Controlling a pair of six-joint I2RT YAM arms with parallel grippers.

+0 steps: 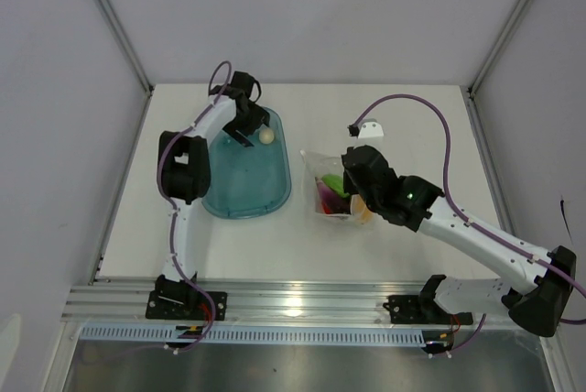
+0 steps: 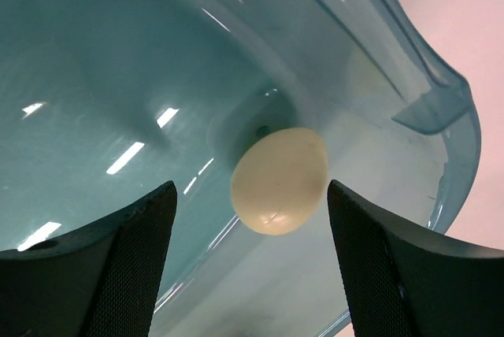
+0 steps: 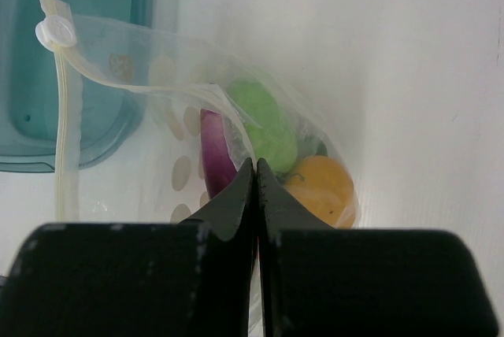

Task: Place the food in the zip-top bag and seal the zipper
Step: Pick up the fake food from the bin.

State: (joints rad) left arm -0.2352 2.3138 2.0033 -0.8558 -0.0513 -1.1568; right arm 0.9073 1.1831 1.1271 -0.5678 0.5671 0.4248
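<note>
The white ball (image 1: 266,136) lies in the far right corner of the teal tub (image 1: 245,192). My left gripper (image 1: 240,131) hangs over it, open; in the left wrist view the ball (image 2: 279,179) sits just ahead of and between the spread fingers, untouched by the gripper (image 2: 250,223). The zip-top bag (image 1: 319,165) lies right of the tub with its mouth open. It holds the light green pod (image 3: 264,120), the purple piece (image 3: 213,152) and the yellow-orange piece (image 3: 323,187). My right gripper (image 3: 256,165) is shut on the bag's upper film. The zipper (image 3: 67,140) is unsealed.
A small white part (image 1: 369,129) on a purple cable is mounted on my right gripper. The tub's rim (image 3: 79,160) is close to the bag's left side. Grey walls enclose the table on three sides, and an aluminium rail runs along the near edge.
</note>
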